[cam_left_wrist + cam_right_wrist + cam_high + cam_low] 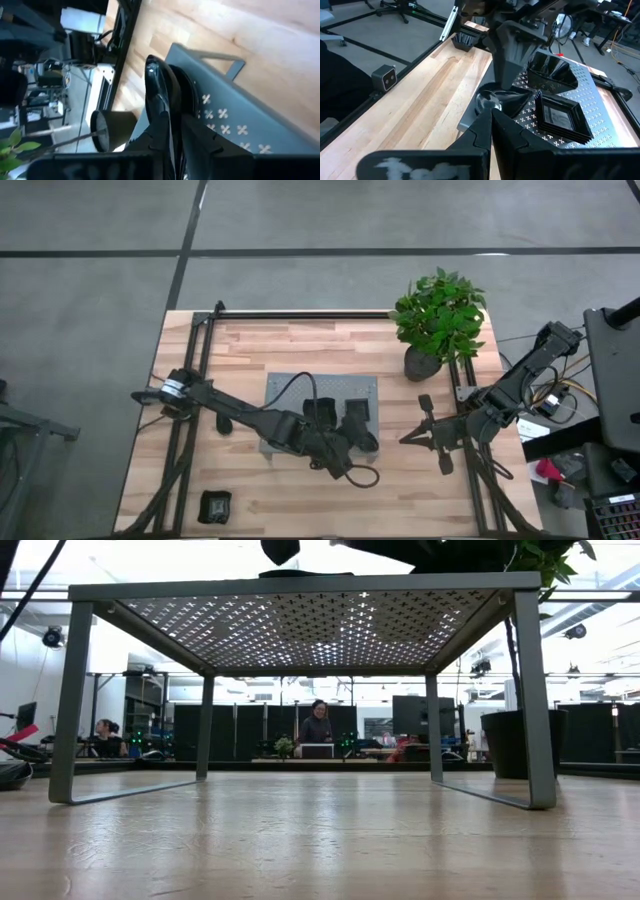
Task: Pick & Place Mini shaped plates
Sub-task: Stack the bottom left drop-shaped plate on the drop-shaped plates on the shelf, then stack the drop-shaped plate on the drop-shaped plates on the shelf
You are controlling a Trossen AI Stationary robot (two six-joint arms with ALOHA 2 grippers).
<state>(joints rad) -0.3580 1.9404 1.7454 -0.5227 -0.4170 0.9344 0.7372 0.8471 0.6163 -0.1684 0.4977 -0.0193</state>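
Fingers of left gripper [172, 145] clamp plate [159, 95] edge-on over tray [285, 385]; right gripper [432, 437] shut, idle. We risk glossy plate slipping.

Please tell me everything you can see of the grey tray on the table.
The tray is a grey rectangular stand, apparently metal, its flat top pierced with small cross-shaped holes and raised on thin bent legs. It stands level near the middle of the wooden table. Dark glossy plates lie on it, and the left gripper holds one at its edge.
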